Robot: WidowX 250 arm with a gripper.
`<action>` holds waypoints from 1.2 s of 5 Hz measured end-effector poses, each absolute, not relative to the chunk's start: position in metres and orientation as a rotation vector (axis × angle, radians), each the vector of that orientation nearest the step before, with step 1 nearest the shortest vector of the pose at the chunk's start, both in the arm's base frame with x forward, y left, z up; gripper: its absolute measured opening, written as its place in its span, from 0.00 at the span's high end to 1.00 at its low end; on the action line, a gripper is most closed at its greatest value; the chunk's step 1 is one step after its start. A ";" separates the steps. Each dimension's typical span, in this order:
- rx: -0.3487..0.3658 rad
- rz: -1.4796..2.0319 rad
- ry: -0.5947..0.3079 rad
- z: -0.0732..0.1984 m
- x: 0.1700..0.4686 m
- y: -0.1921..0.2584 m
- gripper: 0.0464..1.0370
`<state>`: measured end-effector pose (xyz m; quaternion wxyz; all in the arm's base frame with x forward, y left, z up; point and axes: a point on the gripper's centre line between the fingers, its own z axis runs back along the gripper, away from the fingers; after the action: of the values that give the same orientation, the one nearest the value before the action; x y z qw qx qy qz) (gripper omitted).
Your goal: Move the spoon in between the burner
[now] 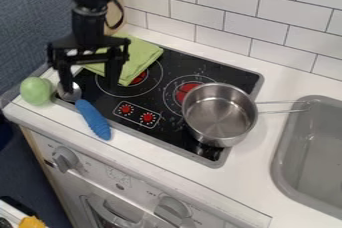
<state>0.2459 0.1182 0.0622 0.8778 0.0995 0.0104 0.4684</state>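
My gripper (90,86) hangs over the left part of the stove, open, with its two fingers wide apart. The spoon (93,119) lies at the stove's front left, its blue handle pointing toward the front edge of the counter. Its metal bowl is beside the left finger's tip and partly hidden by it; whether they touch, I cannot tell. The left burner (155,78) is partly covered by a green cloth. To its right is another burner (175,88), overlapped by a metal pot.
The steel pot (219,113) stands on the stove's right side, its handle reaching toward the grey sink (314,147). A green cloth (139,58) lies at the back left. A round green object (36,90) sits left of the spoon's bowl. White tiles (224,2) rise behind.
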 end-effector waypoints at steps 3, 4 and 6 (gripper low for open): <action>0.119 1.106 -0.157 0.042 0.245 0.131 0.04; 0.102 1.120 -0.209 0.034 0.247 0.134 0.04; 0.072 1.135 -0.192 0.018 0.247 0.138 0.04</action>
<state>0.2473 0.1379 0.0175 0.8383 0.0338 -0.0910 0.5366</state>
